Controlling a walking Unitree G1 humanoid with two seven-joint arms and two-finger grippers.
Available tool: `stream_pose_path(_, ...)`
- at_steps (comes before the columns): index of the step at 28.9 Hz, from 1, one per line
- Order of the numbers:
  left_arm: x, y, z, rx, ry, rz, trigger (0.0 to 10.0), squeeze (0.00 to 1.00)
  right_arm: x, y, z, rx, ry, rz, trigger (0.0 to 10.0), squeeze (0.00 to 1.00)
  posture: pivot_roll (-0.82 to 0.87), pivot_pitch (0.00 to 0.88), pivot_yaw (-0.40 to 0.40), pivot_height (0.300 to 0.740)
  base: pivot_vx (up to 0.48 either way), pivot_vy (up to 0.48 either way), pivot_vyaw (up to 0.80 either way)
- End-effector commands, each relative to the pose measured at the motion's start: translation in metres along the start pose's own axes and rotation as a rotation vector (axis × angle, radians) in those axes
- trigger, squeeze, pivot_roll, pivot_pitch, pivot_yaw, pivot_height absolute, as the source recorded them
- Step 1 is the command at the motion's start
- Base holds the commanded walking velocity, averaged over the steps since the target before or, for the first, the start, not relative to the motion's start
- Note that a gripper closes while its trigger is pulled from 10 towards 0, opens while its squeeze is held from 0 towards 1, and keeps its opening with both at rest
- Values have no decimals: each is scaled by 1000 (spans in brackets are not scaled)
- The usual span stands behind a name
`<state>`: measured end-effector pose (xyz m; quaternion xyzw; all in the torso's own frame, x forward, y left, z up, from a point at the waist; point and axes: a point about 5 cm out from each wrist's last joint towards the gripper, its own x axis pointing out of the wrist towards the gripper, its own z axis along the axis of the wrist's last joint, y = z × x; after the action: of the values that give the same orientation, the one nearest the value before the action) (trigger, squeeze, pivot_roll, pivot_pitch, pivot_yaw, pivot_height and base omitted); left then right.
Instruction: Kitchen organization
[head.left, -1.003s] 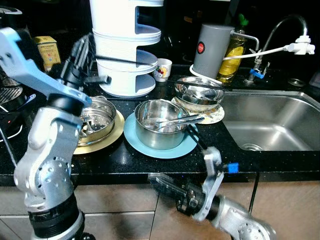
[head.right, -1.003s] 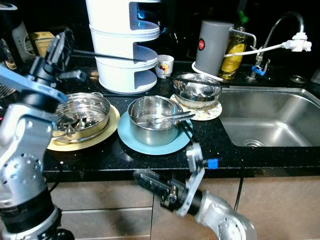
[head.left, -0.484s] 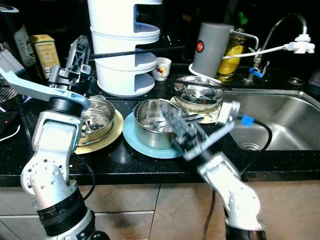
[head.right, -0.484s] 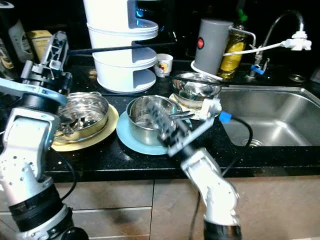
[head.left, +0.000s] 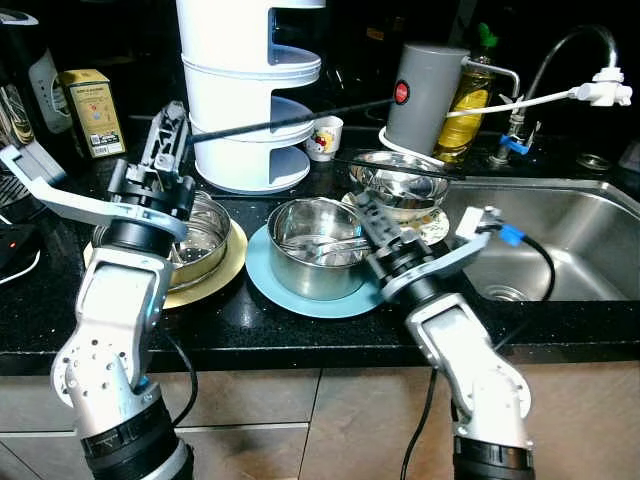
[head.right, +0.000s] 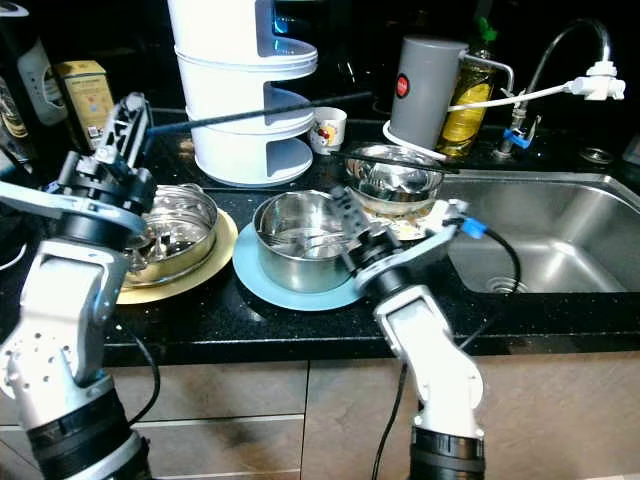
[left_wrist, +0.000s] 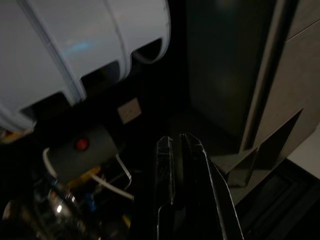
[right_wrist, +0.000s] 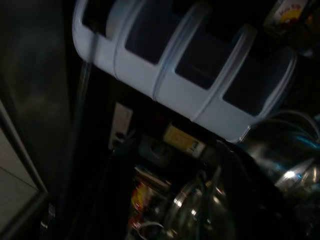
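A steel pot holding metal utensils stands on a blue plate at mid-counter. My right gripper hovers at the pot's right rim, fingers pointing away from me and apparently open, nothing between them. A steel steamer pan rests on a yellow plate to the left. My left gripper is raised above that pan. Its short black fingers are shut, and a thin black rod stretches from it across the white tiered rack toward the grey canister. A steel bowl on a patterned plate sits behind the pot.
A thin black stick lies across the steel bowl. A small cup and an oil bottle stand at the back. The sink and faucet are on the right, a yellow box at far left.
My right arm has swung up from below the counter edge to the pot's right rim. My left arm has dropped and its fingers now point up and to the back.
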<state>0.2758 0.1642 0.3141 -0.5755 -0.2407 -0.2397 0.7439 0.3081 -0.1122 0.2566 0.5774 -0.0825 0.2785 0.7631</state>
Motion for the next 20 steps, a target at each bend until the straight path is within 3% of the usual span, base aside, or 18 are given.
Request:
stream_pose_path(1, -1, -1, -6, -21, 18, -7, 0, 0, 20, 27, -24, 166, -2, 108, 10000, 1000, -27, 61, -53, 740, 0, 0, 0)
stream_pose_path(9, -10, 6, -21, -36, 87, 11, 0, 0, 28, 36, -32, 154, 59, 119, 10000, 1000, -28, 61, -53, 740, 0, 0, 0)
stream_pose_path(10, -11, 7, -24, -43, 98, 13, 0, 0, 29, 38, -32, 161, 65, 125, 10000, 788, -28, 61, -53, 740, 0, 0, 0)
stream_pose_path(12, -15, 8, -28, -56, 115, 17, 0, 0, 29, 43, -32, 162, 77, 143, 10000, 0, -31, 56, -50, 740, 0, 0, 0)
stream_pose_path(20, -21, 8, -36, -44, 164, 8, 0, 0, 30, 48, -34, 136, 94, 158, 10000, 0, -32, 51, -54, 740, 0, 0, 0)
